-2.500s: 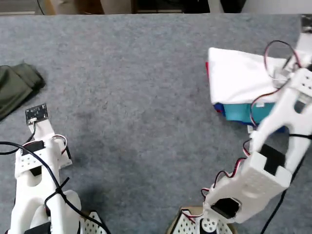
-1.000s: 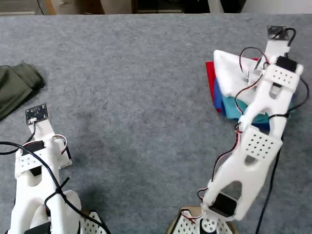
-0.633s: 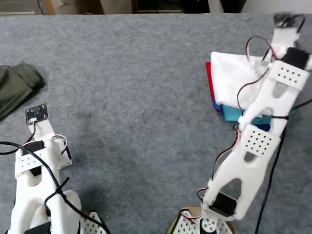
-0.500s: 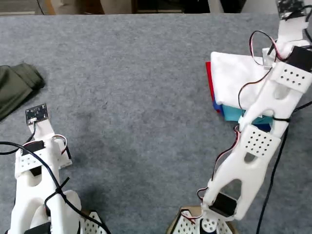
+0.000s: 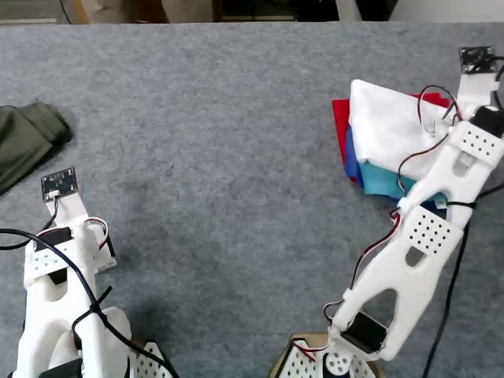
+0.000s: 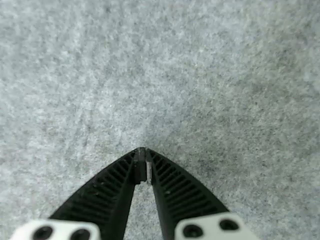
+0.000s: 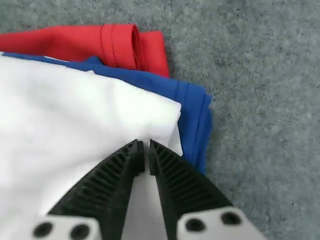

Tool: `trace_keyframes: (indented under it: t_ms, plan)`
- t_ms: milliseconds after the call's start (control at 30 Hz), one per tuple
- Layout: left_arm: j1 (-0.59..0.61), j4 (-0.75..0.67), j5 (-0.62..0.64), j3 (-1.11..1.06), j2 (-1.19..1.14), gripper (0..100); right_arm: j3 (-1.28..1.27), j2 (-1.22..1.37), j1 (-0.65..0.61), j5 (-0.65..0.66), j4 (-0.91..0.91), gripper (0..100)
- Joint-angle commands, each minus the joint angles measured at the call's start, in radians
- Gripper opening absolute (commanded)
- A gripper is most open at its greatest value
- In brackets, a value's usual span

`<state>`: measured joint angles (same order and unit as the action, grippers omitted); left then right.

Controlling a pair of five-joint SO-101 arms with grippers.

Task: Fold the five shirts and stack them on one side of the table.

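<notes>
Right gripper (image 7: pixel 143 150): jaws pinched almost together on the white folded shirt (image 7: pixel 75 110), near its corner edge. A small crease in the cloth runs up to the tips, so it reads as clamped on the fabric.

The white folded shirt (image 5: pixel 386 126) is on top of the stack at the right side of the grey felt-covered table (image 5: pixel 220 118). It sits skewed on the pile, with the far-left corner lying flat.

Under it:
- The red folded shirt (image 5: pixel 340 130) sticks out along the stack's left edge, and its rolled hem shows in the right wrist view (image 7: pixel 115 42).
- The blue folded shirt (image 7: pixel 185 115) lies below the teal one, its hemmed corner poking past the white edge.
- The teal folded shirt (image 5: pixel 382 183) shows at the near edge of the stack, partly covered by the arm.

The white right arm (image 5: pixel 425 236) stretches from its base at the table's near edge out over the stack.

The olive-green crumpled shirt (image 5: pixel 24 138) lies at the far left table edge, unfolded and well apart from the stack.

Left gripper (image 6: pixel 144 161): jaws closed tip to tip with nothing between them, over bare felt. The white left arm (image 5: pixel 59 268) is tucked in at the near-left corner, near the olive shirt but not touching it.
</notes>
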<state>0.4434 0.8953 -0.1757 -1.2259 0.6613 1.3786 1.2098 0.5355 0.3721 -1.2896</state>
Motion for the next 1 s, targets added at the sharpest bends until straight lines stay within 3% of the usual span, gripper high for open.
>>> trace_keyframes:
  t_ms: [0, 133, 300, 433, 500, 667, 800, 967]
  plan:
    - [0.005, -0.005, -0.006, 0.006, 0.021, 2, 0.127, -0.045, 0.015, 0.011, -0.049, 3.8]
    - [0.009, 0.018, -0.005, 0.035, 0.021, 2, 0.300, -0.133, -0.016, -0.037, -0.164, 3.8]
    - [0.100, 0.230, 0.000, 0.321, 0.018, 3, 0.262, -0.335, -0.050, -0.084, -0.281, 3.9]
    - [0.262, 0.345, -0.005, 0.592, -0.035, 15, 0.288, -0.429, -0.113, -0.100, -0.434, 4.1]
    - [0.333, 0.310, -0.005, 0.681, -0.113, 23, 0.286, -0.463, -0.154, -0.101, -0.503, 3.9]
    - [0.417, 0.031, 0.002, 0.867, -0.484, 24, 0.263, -0.478, -0.229, -0.184, -0.497, 4.1]
    - [0.451, -0.049, 0.006, 1.131, -0.843, 24, 0.197, -0.484, -0.285, -0.255, -0.499, 3.9]
    - [0.402, -0.057, 0.135, 1.510, -1.265, 22, 0.116, -0.478, -0.357, -0.310, -0.499, 4.0]
